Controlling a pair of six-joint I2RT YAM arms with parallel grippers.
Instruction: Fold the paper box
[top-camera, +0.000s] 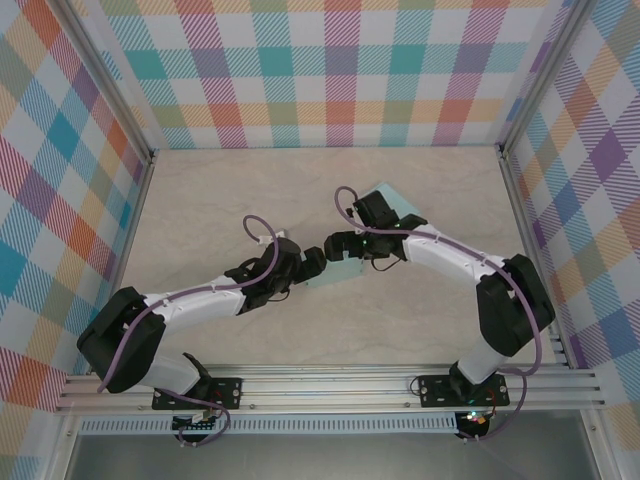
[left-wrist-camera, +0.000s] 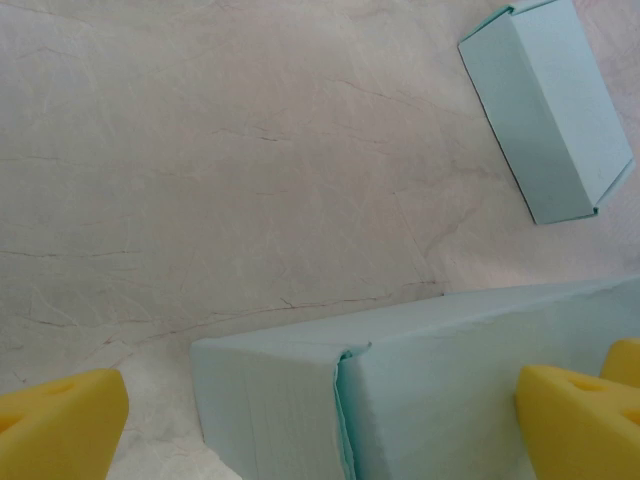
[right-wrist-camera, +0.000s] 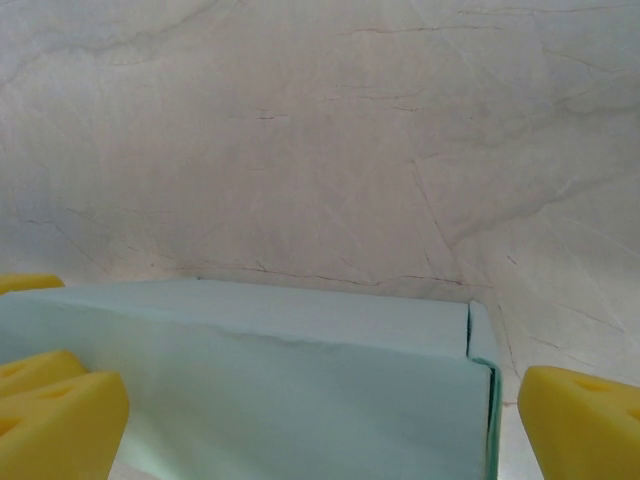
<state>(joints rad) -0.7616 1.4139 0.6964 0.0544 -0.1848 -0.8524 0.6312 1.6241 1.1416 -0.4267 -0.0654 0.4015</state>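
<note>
Currently we find the paper box (top-camera: 340, 275) lying near the centre of the table (top-camera: 200, 200), with both arms converging on it: the left gripper (top-camera: 316, 262) comes in from 8 o'clock and the right gripper (top-camera: 332, 250) from between 3 and 4 o'clock. In the left wrist view the yellow pads (left-wrist-camera: 65, 420) stand wide apart, one clear of the box's short end and the other over its long face, so we record this claw as spread and gripping nothing. In the right wrist view the pads (right-wrist-camera: 580, 420) likewise stand wide, one over the box's long face and the other beyond its short end, with a sliver of table visible between the right-hand pad and the box wall. This claw is also spread and not clamped. As to progress, we judge the work well advanced. The box already stands as a closed cuboid with walls up and the top panel down. A seam at the corner shows a flap tucked in, with a slight lip not quite flush. What seems left is pressing that end flap home, and we cannot tell the condition of the far end. A second box (top-camera: 392, 197) of the same pale green lies at 1 o'clock from the first, well apart and apparently complete.
</note>
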